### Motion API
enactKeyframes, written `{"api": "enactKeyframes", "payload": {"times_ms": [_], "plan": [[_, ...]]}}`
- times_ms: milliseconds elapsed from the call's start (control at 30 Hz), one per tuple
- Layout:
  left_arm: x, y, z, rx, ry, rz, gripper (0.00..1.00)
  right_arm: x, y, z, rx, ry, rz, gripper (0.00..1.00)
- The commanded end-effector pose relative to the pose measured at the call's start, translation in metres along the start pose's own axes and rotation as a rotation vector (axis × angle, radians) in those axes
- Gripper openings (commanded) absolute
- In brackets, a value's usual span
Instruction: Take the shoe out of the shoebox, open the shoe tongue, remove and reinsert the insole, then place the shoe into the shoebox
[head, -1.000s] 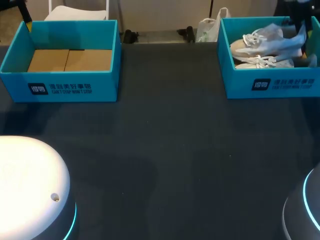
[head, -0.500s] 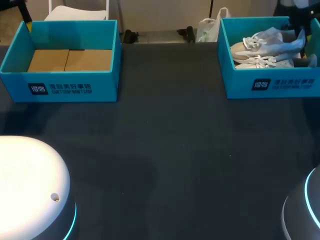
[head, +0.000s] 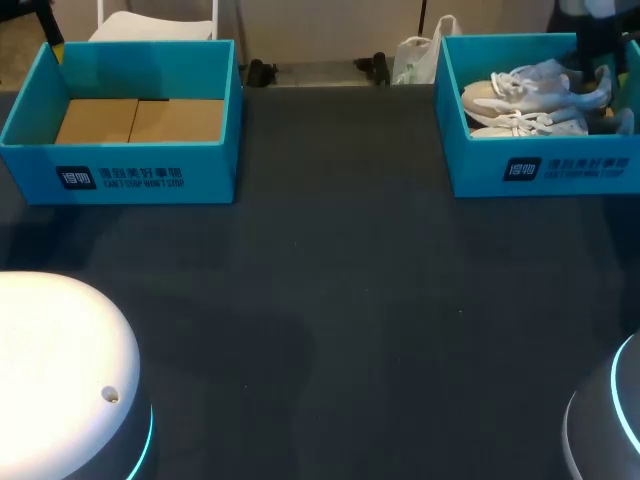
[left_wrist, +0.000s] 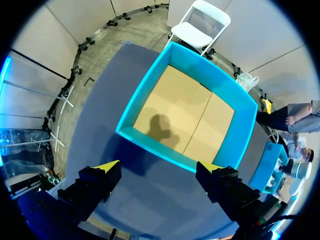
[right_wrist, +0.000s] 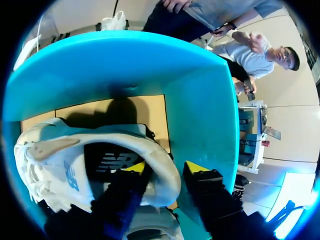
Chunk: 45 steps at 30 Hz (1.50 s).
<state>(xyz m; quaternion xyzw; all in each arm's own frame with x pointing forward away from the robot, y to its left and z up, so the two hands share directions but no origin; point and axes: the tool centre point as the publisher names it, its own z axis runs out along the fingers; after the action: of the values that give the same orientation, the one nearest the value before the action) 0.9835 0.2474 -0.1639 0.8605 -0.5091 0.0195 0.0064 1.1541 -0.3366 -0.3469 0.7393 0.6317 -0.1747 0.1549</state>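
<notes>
Two teal boxes stand on the dark counter (head: 340, 300). The left box (head: 150, 180) is at the far left corner and the right box (head: 540, 170) at the far right corner. They are well apart, with a wide stretch of counter between them and along the whole near edge. The left box shows only its brown cardboard floor.

Two pale shoes lie side by side in the right box: the far shoe (head: 510, 85) by its back wall and the near shoe (head: 525, 125) by its front wall. The right jaws reach down inside this box close to its right wall. They pinch the far shoe's heel, one yellow tip inside the collar and one outside. The left jaws hang spread wide over the counter just outside a wall of the left box, touching nothing.

Compared with a second ago, the far shoe's heel end sits lower and more compact in the box. The near shoe and both boxes lie as they were.
</notes>
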Motion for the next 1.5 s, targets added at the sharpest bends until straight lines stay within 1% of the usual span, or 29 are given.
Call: {"api": "enactKeyframes", "payload": {"times_ms": [33,233,367,500,633,700,733,800,833,933,1033,1100,1200,1300,1500], "plan": [[0.0,0.002,0.0,0.003,-0.001,-0.001,1.0,-0.002,0.005,-0.001,0.012,0.006,0.002,1.0],[0.0,0.002,0.0,0.003,-0.001,-0.001,1.0,-0.005,0.005,-0.007,0.008,0.021,0.01,1.0],[0.0,0.002,0.0,0.003,-0.001,-0.001,1.0,-0.008,0.003,-0.015,-0.003,0.047,0.016,1.0],[0.0,0.002,0.0,0.003,-0.001,-0.001,1.0,-0.011,-0.002,-0.029,-0.012,0.094,0.023,1.0],[0.0,0.002,0.0,0.003,-0.001,-0.001,1.0,-0.012,-0.012,-0.049,-0.019,0.149,0.025,1.0],[0.0,0.002,0.0,0.003,-0.001,-0.001,1.0,-0.01,-0.02,-0.063,-0.026,0.175,0.027,1.0],[0.0,0.002,0.0,0.003,-0.001,-0.001,1.0,-0.009,-0.024,-0.069,-0.034,0.207,0.025,1.0],[0.0,0.002,0.0,0.003,-0.001,-0.001,1.0,-0.004,-0.035,-0.082,-0.034,0.218,0.02,1.0],[0.0,0.002,0.0,0.003,-0.001,-0.001,1.0,-0.003,-0.04,-0.088,-0.036,0.24,0.012,1.0],[0.0,0.002,0.0,0.003,-0.001,-0.001,1.0,0.001,-0.061,-0.109,-0.033,0.29,-0.011,1.0],[0.0,0.002,0.0,0.003,-0.001,-0.001,1.0,0.003,-0.079,-0.125,-0.035,0.31,-0.021,1.0],[0.0,0.002,0.0,0.003,-0.001,-0.001,1.0,0.005,-0.088,-0.132,-0.034,0.311,-0.024,1.0],[0.0,0.002,0.0,0.003,-0.001,-0.001,1.0,0.007,-0.105,-0.141,-0.023,0.34,-0.036,1.0],[0.0,0.002,0.0,0.003,-0.001,-0.001,1.0,0.008,-0.115,-0.146,-0.019,0.342,-0.028,1.0],[0.0,0.002,0.0,0.003,-0.001,-0.001,1.0,0.011,-0.141,-0.159,-0.039,0.358,0.007,1.0]]}}
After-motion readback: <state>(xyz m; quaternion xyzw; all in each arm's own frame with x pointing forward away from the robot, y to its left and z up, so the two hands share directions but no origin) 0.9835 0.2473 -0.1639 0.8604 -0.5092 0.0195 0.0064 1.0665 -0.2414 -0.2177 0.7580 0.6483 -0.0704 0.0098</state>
